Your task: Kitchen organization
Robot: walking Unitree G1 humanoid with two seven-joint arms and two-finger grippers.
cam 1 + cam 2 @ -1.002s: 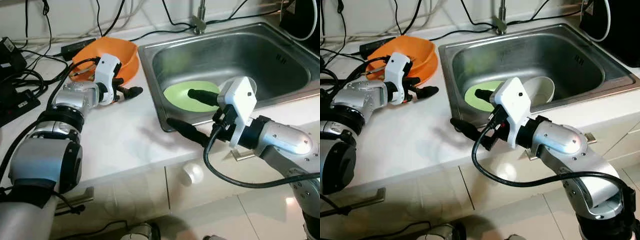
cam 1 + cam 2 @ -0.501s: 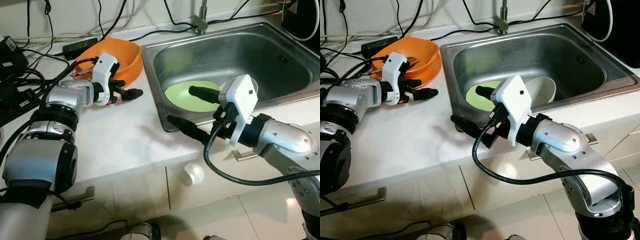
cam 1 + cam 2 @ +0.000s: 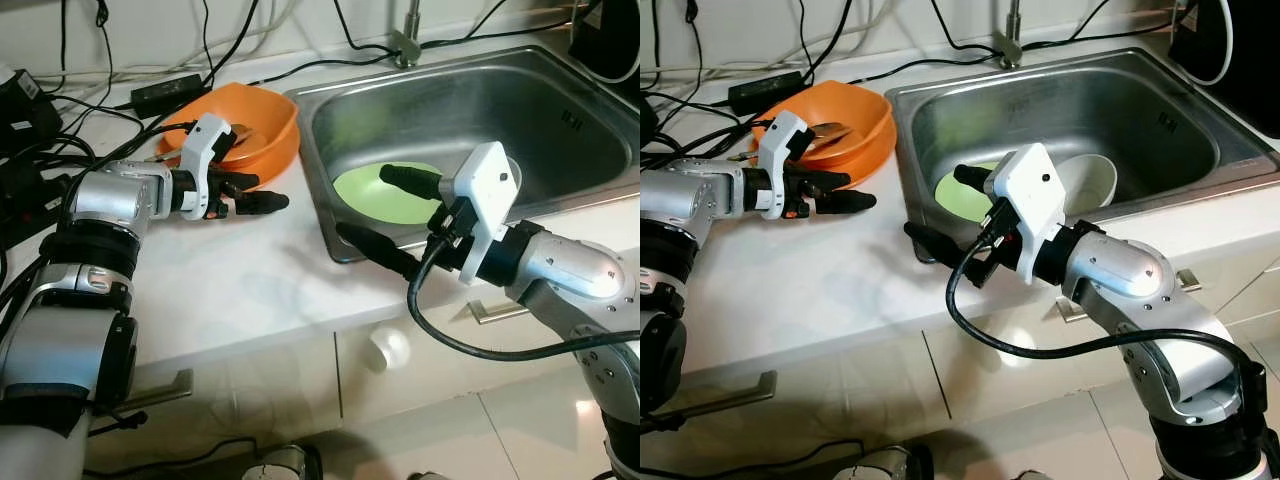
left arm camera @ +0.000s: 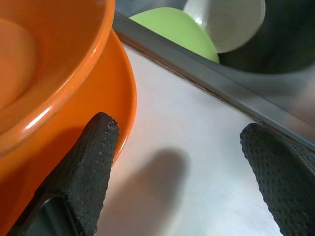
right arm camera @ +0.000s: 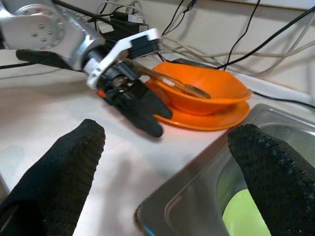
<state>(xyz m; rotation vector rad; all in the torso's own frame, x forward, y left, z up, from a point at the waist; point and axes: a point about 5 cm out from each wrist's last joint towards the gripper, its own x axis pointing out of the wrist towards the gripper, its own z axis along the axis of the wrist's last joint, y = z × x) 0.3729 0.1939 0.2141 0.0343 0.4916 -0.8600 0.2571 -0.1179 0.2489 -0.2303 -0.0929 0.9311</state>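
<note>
An orange bowl (image 3: 250, 120) with a spoon (image 5: 167, 81) in it sits on an orange plate (image 4: 118, 98) on the white counter (image 3: 250, 280), left of the steel sink (image 3: 560, 90). In the sink lie a green plate (image 3: 385, 200) and a white bowl (image 3: 1090, 180). My left gripper (image 3: 265, 192) is open just above the counter at the orange plate's front edge, one finger (image 4: 93, 162) touching or almost touching its rim. My right gripper (image 3: 362, 203) is open over the sink's front left corner, holding nothing.
Black cables and power adapters (image 3: 30, 130) crowd the counter's back left. The faucet base (image 3: 405, 45) stands behind the sink. Below the counter edge are cabinet fronts with metal handles (image 3: 160, 385).
My left forearm has moved left, with its gripper beside the orange plate's front edge. The view has shifted slightly. The right arm has hardly moved.
</note>
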